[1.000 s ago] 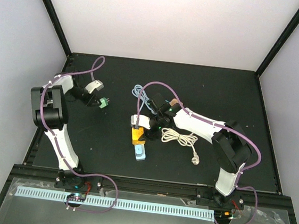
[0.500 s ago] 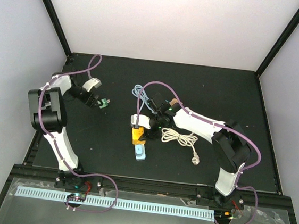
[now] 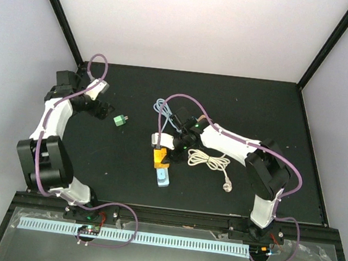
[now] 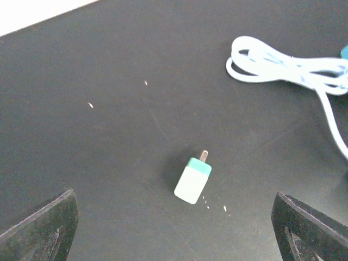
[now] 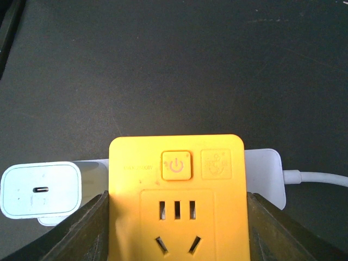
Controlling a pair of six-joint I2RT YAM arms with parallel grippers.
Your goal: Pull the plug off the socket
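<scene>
A boxy mint-capped plug (image 4: 193, 182) lies on the matte black worktop (image 4: 109, 136) under the widely spread, empty left tool (image 4: 174, 234), while the right tool (image 5: 176, 231) pinches the smooth square yellow socket (image 5: 176, 179).

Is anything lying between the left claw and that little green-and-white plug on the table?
Nothing visible does. The left gripper is open and pointed at the plug, which lies alone on the bare black table. The pale blue cable is coiled off to one side, apart from it.
</scene>
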